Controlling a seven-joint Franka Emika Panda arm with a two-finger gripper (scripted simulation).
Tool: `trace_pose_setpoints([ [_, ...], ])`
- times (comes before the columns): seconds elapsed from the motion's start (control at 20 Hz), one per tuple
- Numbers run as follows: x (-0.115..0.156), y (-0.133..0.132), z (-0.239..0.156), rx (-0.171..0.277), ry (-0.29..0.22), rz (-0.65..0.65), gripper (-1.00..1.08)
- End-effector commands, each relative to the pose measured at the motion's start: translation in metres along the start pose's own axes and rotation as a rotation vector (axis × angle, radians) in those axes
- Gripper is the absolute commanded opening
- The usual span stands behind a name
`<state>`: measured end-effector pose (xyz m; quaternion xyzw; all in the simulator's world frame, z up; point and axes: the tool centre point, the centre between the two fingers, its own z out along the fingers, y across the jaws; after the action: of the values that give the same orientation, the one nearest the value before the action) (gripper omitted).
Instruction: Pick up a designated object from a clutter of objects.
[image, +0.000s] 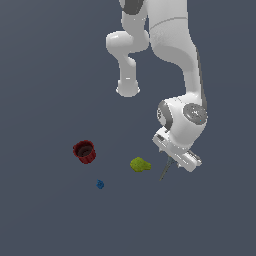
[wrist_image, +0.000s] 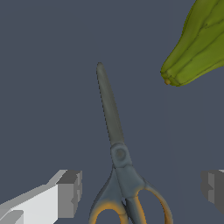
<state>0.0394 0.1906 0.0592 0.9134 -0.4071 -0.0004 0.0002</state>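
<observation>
Wrist view is showing the scissors (wrist_image: 119, 153) lying flat on the grey floor (wrist_image: 48, 87), blades closed into one thin grey strip, orange ring handles nearest the camera. The gripper (wrist_image: 141, 188) is hanging over them with its jaws spread wide apart, one fingertip (wrist_image: 69, 193) on each side of the handle end, and neither is touching the scissors. That straddle looks deliberate to me: the fingers are lining up across the narrow part near the pivot and the handle necks, where a squeeze would meet metal rather than slip off the blade.

Just beyond the scissors' blade tip, off to one side, the fruit (wrist_image: 199, 43) is sitting close but clear of them. Being that near, it is probably why the arm is coming in from the handle side, away from the lump.

From the exterior view, the gripper (image: 172, 162) is pointing down right over the scissors (image: 164, 172), of which only the thin blade is poking out below the hand. The fruit (image: 140, 164) is lying just to the scissors' left in that view, the cup (image: 84, 151) is standing well further off on that same side, and the blue lump (image: 100, 184) is resting well apart from the scissors too, between cup and fruit but lower in the frame.

I reckon the lowering is what is left before any closing.
</observation>
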Motion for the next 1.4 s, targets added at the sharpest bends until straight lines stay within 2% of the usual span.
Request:
trace_pose_setpoints([
  [0.0,-0.001,-0.001,0.001,0.001,0.001,0.005,1.00],
  [0.25,-0.001,0.000,0.006,0.000,0.000,0.002,1.00],
  [0.7,-0.001,0.001,0.045,0.001,0.001,0.005,1.00],
  [0.95,-0.001,0.000,0.051,0.001,0.001,0.005,1.00],
  [1.0,-0.001,0.000,0.051,0.001,0.001,0.005,-1.00],
  [1.35,-0.001,0.000,0.051,0.001,0.001,0.005,-1.00],
])
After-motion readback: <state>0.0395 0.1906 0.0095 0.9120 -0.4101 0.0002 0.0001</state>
